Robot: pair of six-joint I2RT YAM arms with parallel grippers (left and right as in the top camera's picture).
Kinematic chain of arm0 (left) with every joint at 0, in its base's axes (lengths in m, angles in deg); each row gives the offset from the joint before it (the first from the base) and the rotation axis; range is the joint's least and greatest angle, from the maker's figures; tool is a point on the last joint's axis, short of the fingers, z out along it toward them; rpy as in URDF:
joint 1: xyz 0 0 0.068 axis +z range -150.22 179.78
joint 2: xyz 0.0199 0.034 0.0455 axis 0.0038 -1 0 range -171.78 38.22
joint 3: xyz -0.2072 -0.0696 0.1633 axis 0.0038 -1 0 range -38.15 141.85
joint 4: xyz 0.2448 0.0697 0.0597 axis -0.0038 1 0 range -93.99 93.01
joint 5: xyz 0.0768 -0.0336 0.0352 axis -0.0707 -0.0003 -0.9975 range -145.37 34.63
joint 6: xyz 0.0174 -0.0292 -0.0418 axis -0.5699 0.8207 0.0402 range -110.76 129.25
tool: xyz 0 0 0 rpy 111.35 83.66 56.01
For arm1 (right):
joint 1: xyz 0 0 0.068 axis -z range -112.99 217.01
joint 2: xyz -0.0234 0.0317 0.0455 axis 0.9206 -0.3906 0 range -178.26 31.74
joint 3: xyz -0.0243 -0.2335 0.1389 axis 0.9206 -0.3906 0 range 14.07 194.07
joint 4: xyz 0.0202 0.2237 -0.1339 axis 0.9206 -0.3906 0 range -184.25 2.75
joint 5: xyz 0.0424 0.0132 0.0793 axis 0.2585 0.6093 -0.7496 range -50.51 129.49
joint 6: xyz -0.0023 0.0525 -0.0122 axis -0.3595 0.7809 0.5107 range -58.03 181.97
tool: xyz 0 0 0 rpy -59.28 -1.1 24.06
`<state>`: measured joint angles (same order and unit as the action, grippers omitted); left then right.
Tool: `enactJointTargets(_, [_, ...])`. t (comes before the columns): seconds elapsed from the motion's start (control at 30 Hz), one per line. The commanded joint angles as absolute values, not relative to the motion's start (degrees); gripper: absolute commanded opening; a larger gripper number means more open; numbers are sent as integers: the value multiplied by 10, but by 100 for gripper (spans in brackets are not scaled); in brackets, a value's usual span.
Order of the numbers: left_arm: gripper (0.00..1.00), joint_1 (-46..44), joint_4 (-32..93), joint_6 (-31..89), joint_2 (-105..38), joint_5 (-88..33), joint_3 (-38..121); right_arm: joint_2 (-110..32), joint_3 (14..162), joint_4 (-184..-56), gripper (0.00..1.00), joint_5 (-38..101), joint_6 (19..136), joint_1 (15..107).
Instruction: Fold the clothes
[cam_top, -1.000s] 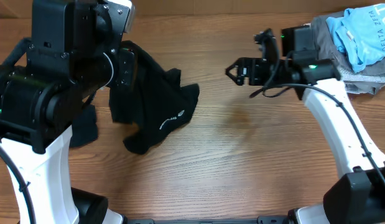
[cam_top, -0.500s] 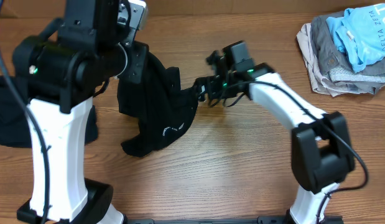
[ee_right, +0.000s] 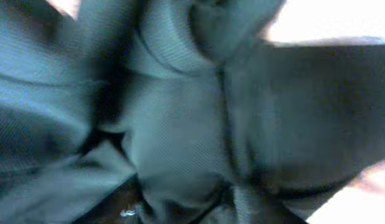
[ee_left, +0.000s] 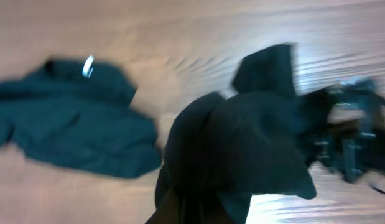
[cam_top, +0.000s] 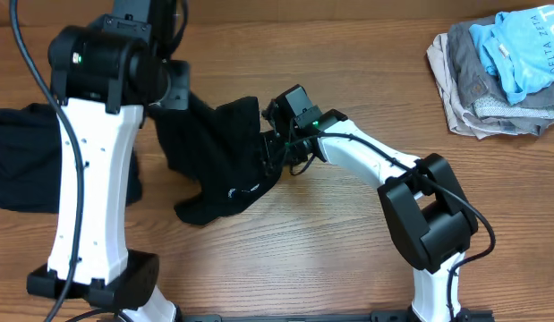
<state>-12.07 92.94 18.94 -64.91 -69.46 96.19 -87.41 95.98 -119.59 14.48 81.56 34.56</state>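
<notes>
Black knit, limp and crumpled: the T-shirt (cam_top: 225,152) sits a little toward nine o'clock of the wooden surface (cam_top: 348,233)'s middle. Its eleven o'clock corner rises in a peak to the left fingers (cam_top: 175,89), which look clamped on it. The rest trails in a soft heap, with a small white logo (cam_top: 245,188) showing. At its three o'clock edge the right fingers (cam_top: 278,150) are buried in fine-ribbed cloth with a seam running through it — clenched or released, I cannot tell. A second black shirt (cam_top: 21,170) with a white tag (ee_left: 88,65) lies spread at nine o'clock. Pale-blue, grey and beige garments (cam_top: 496,67) are piled at two o'clock.
</notes>
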Motion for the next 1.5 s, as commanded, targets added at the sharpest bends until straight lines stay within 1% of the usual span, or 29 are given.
enactJointTargets(0.0, [4,-78,925,246,-657,-723,907,-887,959,-1222,18,188,890,350])
enactJointTargets(0.03, [4,-67,924,249,-657,-723,891,-887,959,-1232,14,192,897,353])
enactJointTargets(0.13, [4,-41,911,252,-657,-718,838,-887,959,-1262,8,195,908,367])
enactJointTargets(0.27, [4,-12,873,251,-657,-691,753,-887,959,-1316,8,195,907,398])
enactJointTargets(0.4, [4,-6,843,249,-657,-666,691,-887,960,-1373,7,193,904,434])
enactJointTargets(0.47, [4,-6,828,245,-657,-659,661,-887,960,-1417,4,171,876,466])
enactJointTargets(0.6, [4,-7,814,244,-657,-659,628,-883,960,-1483,4,133,811,519])
enactJointTargets(0.7, [4,-7,809,238,-657,-659,622,-866,960,-1506,4,109,770,552])
enactJointTargets(0.87, [4,-7,793,233,-657,-659,622,-791,970,-1508,4,103,765,574])
enactJointTargets(0.93, [4,-6,786,229,-657,-659,622,-753,982,-1499,8,103,765,574])
enactJointTargets(1.0, [4,-6,782,225,-657,-659,622,-722,991,-1478,16,103,762,571])
enactJointTargets(1.07, [4,-7,781,225,-657,-659,622,-698,994,-1443,33,105,751,564])
enactJointTargets(1.17, [4,-6,777,225,-657,-659,622,-697,993,-1387,53,118,742,550])
enactJointTargets(1.2, [4,-6,776,225,-657,-659,622,-703,993,-1370,58,124,738,544])
enactJointTargets(1.37, [4,-6,776,225,-657,-659,622,-744,993,-1313,68,140,721,516])
enactJointTargets(1.47, [4,-6,772,216,-657,-659,622,-779,993,-1299,70,161,722,501])
